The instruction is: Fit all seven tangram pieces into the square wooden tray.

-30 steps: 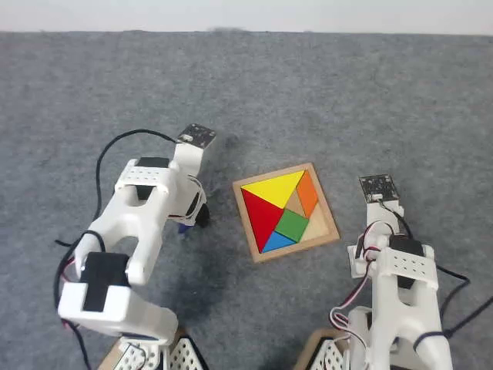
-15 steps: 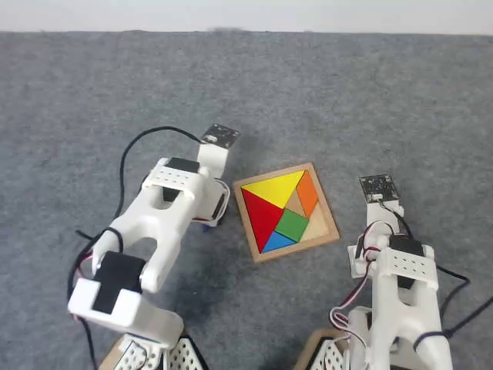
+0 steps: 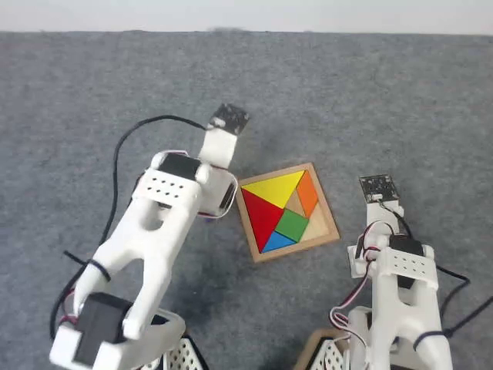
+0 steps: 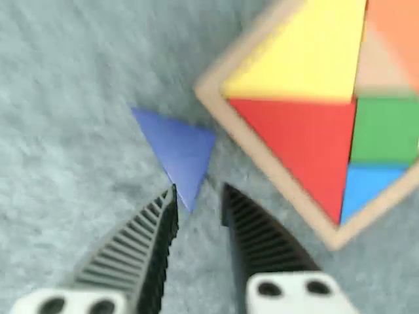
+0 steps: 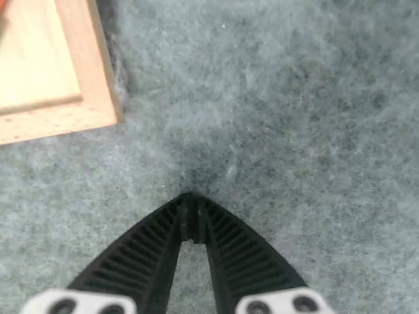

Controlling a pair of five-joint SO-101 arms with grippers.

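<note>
High view, tray: the square wooden tray [image 3: 296,249] lies just beside the left arm [image 3: 166,216], with bare wood at the corner toward the right arm [image 3: 400,277].
Left wrist view, pincer: the left pincer [image 4: 198,196] is slightly parted and clenches nothing. The blue triangle [image 4: 177,147] lies just ahead on the grey surface [image 4: 65,78], one corner between the tips.
Left wrist view, risk: unpinched, the triangle may twist free or snag on the tray's rim.
Right wrist view, pincer: the right pincer [image 5: 190,219] is clenched and empty, with the tray's corner ahead of it.
</note>
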